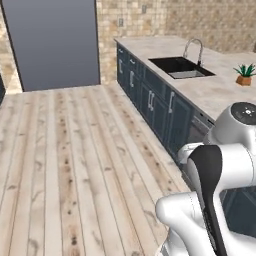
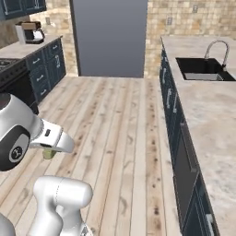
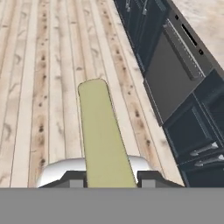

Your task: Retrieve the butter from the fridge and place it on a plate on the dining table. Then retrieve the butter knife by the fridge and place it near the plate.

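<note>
In the hand view, the two dark fingers (image 3: 109, 178) are clamped on the near end of the slim pale yellow rectangular butter stick (image 3: 104, 135), one finger on each long side, so the stick juts forward from between them above the pale wooden plank floor (image 3: 39, 87). The right base view shows a small patch of the same yellow stick (image 2: 48, 153) under the white arm's wrist. Beside the arm runs a row of dark blue cabinets (image 1: 160, 107) under a beige marbled stone-look countertop (image 1: 210, 90). Further along it sit a black sink (image 1: 180, 66) with a curved metal tap (image 1: 194, 49) and a small potted plant (image 1: 244, 75). A tall grey-blue panel (image 1: 55, 42) stands against the far tiled wall.
</note>
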Available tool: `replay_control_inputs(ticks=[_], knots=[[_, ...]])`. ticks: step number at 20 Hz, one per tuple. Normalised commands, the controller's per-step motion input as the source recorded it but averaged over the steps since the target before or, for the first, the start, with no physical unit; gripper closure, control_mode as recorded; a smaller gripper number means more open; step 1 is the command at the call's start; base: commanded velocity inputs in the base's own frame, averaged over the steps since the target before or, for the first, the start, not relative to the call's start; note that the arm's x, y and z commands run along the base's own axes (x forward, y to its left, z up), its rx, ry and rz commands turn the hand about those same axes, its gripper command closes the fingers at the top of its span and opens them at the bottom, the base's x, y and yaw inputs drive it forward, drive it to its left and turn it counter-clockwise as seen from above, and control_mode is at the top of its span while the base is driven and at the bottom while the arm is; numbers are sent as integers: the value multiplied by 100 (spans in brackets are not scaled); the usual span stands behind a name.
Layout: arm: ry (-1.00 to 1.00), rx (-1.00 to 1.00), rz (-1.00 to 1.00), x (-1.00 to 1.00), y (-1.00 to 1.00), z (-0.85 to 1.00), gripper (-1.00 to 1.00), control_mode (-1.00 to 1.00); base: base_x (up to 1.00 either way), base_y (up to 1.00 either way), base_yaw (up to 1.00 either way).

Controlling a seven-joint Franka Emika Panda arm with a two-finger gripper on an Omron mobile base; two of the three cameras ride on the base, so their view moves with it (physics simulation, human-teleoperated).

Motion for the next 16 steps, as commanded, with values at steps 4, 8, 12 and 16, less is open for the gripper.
replay_control_inputs(ticks=[4, 8, 12, 16], knots=[[0, 0, 0, 0, 0, 0, 100, 100, -27, -25, -57], [0, 0, 0, 0, 0, 0, 100, 100, -20, -26, -55], [0, 0, 0, 0, 0, 0, 100, 100, -21, -26, -54], [0, 0, 0, 0, 0, 0, 100, 100, -23, -30, -52]])
